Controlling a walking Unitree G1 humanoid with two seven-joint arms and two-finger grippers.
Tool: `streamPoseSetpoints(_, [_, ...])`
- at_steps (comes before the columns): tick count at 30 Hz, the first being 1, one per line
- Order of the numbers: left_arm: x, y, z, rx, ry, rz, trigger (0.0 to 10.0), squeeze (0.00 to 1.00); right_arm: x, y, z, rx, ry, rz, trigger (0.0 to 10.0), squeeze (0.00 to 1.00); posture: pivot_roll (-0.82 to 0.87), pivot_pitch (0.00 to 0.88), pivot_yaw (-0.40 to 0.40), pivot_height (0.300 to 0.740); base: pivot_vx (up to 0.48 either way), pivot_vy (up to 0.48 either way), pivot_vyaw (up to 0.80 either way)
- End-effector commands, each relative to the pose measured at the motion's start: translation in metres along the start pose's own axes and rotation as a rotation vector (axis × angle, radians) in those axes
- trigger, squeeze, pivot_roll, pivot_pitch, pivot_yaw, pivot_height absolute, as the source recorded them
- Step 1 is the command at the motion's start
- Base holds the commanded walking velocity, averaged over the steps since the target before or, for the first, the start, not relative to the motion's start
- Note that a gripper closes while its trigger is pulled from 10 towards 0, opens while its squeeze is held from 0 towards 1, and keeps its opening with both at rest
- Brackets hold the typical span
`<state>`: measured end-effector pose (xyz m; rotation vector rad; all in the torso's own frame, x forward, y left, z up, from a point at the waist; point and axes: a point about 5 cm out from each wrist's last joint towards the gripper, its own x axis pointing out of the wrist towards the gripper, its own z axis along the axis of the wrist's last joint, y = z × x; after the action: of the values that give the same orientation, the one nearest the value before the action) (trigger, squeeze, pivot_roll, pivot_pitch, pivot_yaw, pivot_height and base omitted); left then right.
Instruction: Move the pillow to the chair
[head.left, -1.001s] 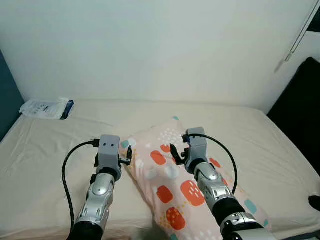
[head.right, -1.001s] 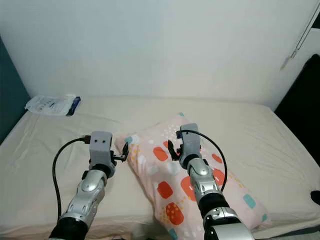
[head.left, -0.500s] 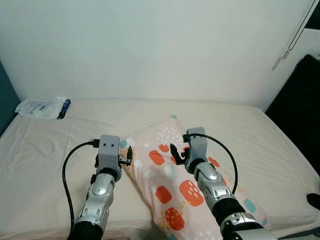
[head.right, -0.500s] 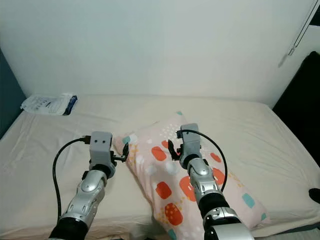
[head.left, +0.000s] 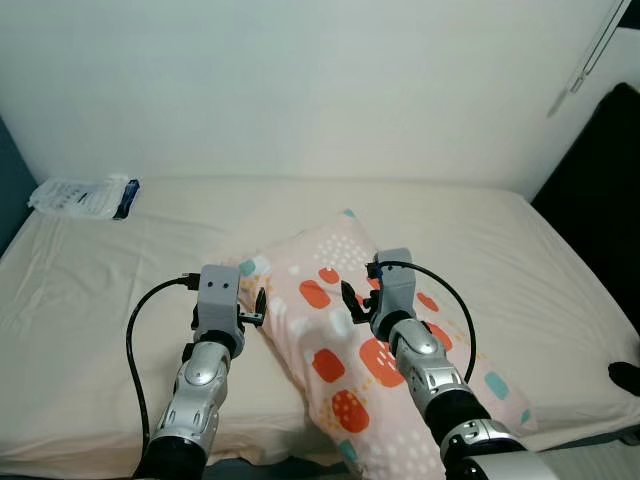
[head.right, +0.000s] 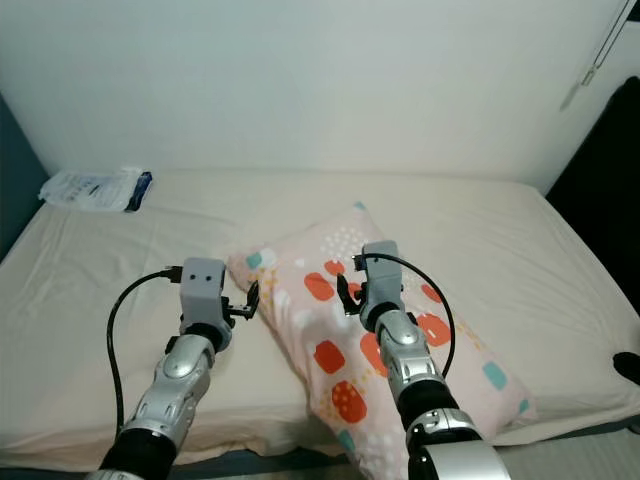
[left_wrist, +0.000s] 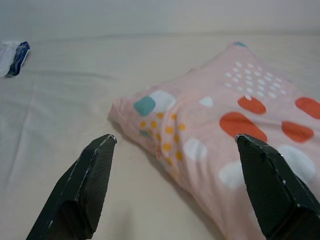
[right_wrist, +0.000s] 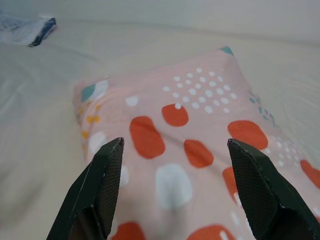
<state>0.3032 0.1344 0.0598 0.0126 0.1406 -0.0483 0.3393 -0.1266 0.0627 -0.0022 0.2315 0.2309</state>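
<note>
- Lying diagonally on the bed (head.left: 120, 300), the pillow (head.left: 330, 330) is pink with red, white and teal spots; one end reaches the near edge of the mattress.
- Left gripper (left_wrist: 175, 185): raised above the sheet just beside the pillow's left edge, fingers (left_wrist: 92, 180) spread wide, nothing between them. The wrist view looks past them at the pillow's far left corner.
- Right gripper (right_wrist: 172, 192): raised over the middle of the pillow, fingers (right_wrist: 255, 185) spread wide, holding nothing. It is not touching the fabric.
- Both silver arms reach forward from the near edge of the frame, each with a black cable looped at the wrist.
- Far left corner of the bed: a white and blue plastic packet (head.left: 82, 196), well apart from the pillow.
- Background: a plain white wall (head.left: 300, 90) behind the bed.
</note>
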Motion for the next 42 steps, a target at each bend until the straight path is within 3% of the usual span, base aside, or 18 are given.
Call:
streamPoseSetpoints(1, [-0.002,-0.001,-0.005,-0.004,0.025,-0.006,10.0,0.00,-0.002,-0.001,-0.005,0.017,0.009,-0.005,10.0,0.00,0.00,0.000,-0.088,0.740,-0.296,0.000,0.00])
streamPoseSetpoints(30, [0.001,-0.012,-0.005,0.033,0.057,-0.102,10.0,0.00,-0.003,-0.004,-0.003,0.046,-0.004,-0.026,10.0,0.00,-0.01,0.000,-0.067,0.740,-0.010,0.000,0.00])
streamPoseSetpoints(42, [0.001,-0.014,-0.005,0.053,0.058,-0.114,10.0,0.00,-0.003,-0.005,-0.002,0.045,-0.004,-0.027,10.0,0.00,-0.01,0.000,-0.070,0.740,0.000,-0.480,0.00])
